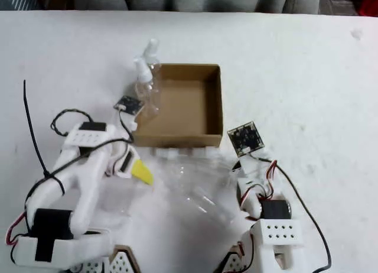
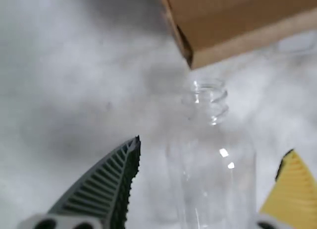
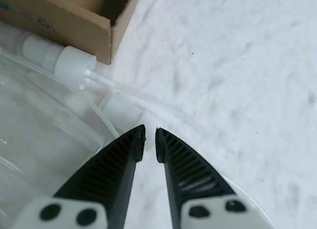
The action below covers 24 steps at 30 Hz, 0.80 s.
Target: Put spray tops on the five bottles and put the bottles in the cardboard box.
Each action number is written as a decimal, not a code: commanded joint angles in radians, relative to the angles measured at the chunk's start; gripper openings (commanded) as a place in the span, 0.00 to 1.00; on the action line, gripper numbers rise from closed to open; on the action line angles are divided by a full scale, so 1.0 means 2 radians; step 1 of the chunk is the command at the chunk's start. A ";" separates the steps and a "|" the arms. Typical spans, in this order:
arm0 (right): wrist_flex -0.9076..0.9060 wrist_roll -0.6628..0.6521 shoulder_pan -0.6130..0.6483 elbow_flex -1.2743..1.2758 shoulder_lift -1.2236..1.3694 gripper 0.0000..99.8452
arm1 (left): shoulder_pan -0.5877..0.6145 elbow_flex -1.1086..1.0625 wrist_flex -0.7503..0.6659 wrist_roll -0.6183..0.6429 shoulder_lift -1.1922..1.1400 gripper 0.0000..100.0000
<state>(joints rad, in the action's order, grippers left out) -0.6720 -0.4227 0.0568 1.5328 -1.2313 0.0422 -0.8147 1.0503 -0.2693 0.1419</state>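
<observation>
my left hand [image 2: 214, 147] is spread around a topless bottle [image 2: 210, 100] at the box's [image 2: 237, 21] seven o'clock, ready to grab. my right hand [image 3: 148, 133], pressed together, hangs by a spray top [image 3: 74, 65].

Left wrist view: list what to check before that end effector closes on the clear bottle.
1. Clear plastic bottle sits between the fingers of the left end effector: ok.
2. Left end effector open: ok.
3. Bottle neck carries a spray top: not ok, neck bare.
4. Bottle upright or lying: lying.
5. White spray top with tube lies free beside the brown cardboard box: ok.
6. Right end effector ready to pick it up: not ok, shut, gripping nothing.
</observation>
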 commanded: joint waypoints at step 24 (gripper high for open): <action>0.009 -0.005 -0.007 -0.008 -0.004 0.02 | 0.007 -0.024 -0.029 0.045 0.002 0.09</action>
<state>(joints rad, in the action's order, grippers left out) -0.6674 -0.4227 0.0568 1.5328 -1.2313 0.0330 -0.8976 1.0027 -0.2585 0.1649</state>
